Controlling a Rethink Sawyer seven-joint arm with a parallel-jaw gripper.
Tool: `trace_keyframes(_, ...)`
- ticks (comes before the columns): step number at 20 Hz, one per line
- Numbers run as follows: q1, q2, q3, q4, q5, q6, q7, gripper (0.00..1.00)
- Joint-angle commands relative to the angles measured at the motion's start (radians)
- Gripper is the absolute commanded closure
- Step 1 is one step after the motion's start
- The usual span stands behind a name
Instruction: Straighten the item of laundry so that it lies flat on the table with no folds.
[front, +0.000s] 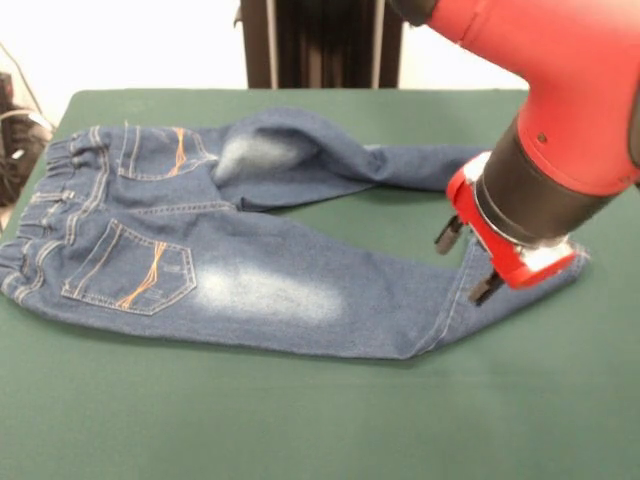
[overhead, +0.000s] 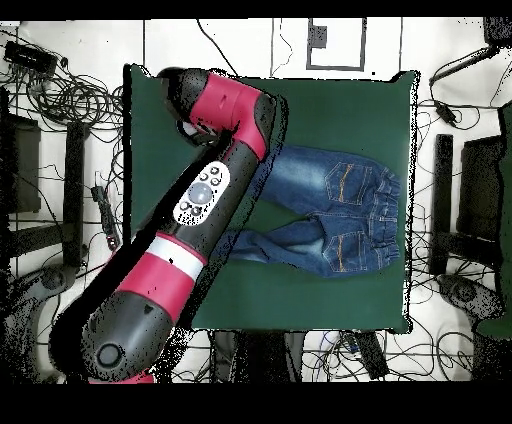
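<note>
Both legs of the jeans are lying spread across the green table; I am seeing the gripper over the nearer cuff, fingers parted, gripping nothing.

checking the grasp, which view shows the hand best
The front view: the hand shows its red body and dark fingers at the jeans' leg end. In the overhead view the arm covers it.

Blue denim jeans — orange stitching, whitish faded patches — on a dark green table; red-and-black arm.
</note>
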Motion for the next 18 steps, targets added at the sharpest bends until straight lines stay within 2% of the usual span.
trace_keyframes(1,0.051,-0.087,0.305,0.242,-0.045,-0.124,-0.283,0.00)
trace_keyframes(7,0.069,-0.190,0.389,0.363,-0.151,-0.162,-0.260,0.00)
trace_keyframes(12,0.047,-0.241,0.424,0.396,-0.257,-0.162,-0.246,0.00)
trace_keyframes(18,0.029,-0.296,0.534,0.496,-0.310,-0.252,-0.214,0.00)
